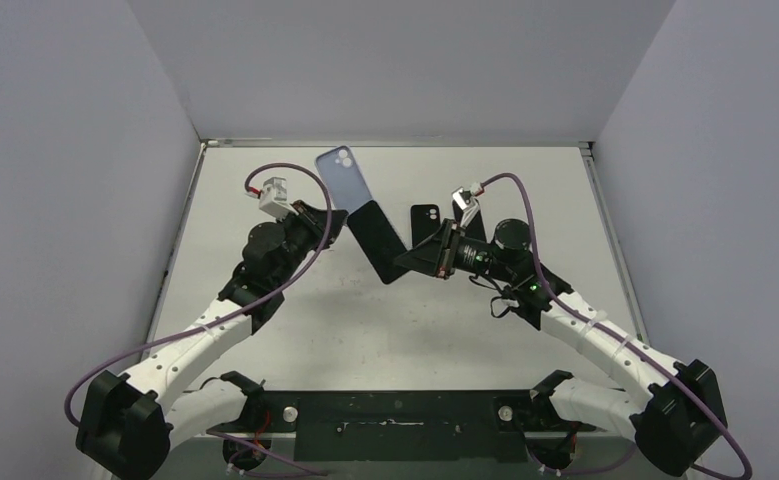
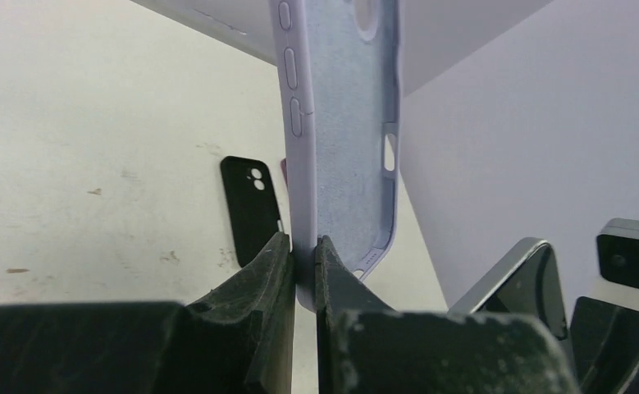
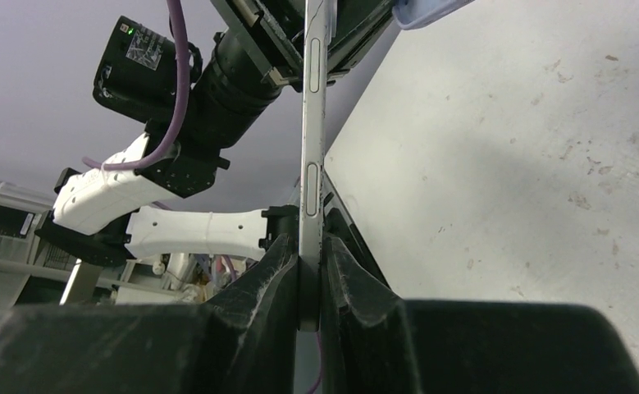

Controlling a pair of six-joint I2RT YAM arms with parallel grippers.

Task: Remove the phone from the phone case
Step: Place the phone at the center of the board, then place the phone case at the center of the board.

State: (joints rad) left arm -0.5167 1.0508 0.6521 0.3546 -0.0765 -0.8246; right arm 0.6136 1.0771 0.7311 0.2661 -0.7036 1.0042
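The lavender phone case (image 1: 343, 175) is held in the air by my left gripper (image 1: 337, 215), which is shut on its long side edge. In the left wrist view the case (image 2: 340, 123) stands upright between the fingers, its inside bare and empty. The phone (image 1: 377, 240), with a black screen and a silver rim, is outside the case, just below and right of it. My right gripper (image 1: 405, 262) is shut on its lower end. In the right wrist view the phone's silver edge (image 3: 312, 148) rises from the shut gripper (image 3: 309, 271). The phone's corner also shows in the left wrist view (image 2: 517, 279).
A black phone case (image 1: 425, 222) lies flat on the white table behind the right gripper; it also shows in the left wrist view (image 2: 252, 205). Grey walls enclose the table on three sides. The left arm's wrist (image 3: 217, 82) is close beyond the phone.
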